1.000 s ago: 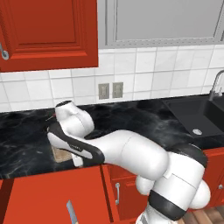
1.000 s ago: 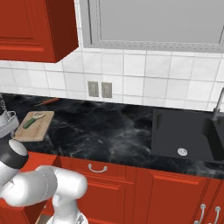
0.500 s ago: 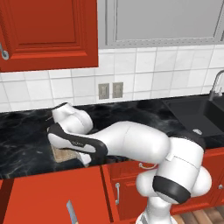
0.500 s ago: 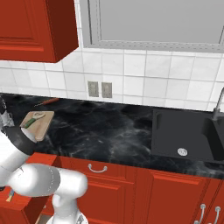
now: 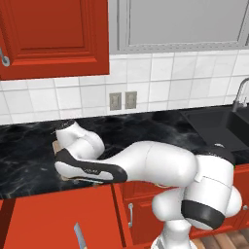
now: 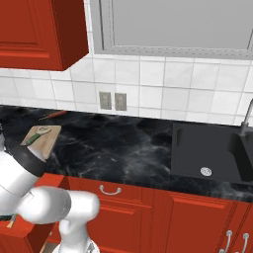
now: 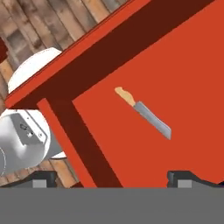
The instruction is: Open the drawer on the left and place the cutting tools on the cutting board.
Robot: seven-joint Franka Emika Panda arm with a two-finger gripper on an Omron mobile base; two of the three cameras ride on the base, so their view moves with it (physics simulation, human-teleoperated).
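Hovering with wide-spread, empty gripper over knife lying alone in open drawer; peeler resting on cutting board.

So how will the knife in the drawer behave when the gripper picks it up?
The knife looks thin and rigid, so it probably will not bend. It lies flat on the smooth floor of the drawer, so it may slide if nudged and gives the open gripper little height to grasp. It seems small, likely light.

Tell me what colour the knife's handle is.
Orange-tan, on the knife with a grey blade lying in the red drawer; clearest in the hand view.
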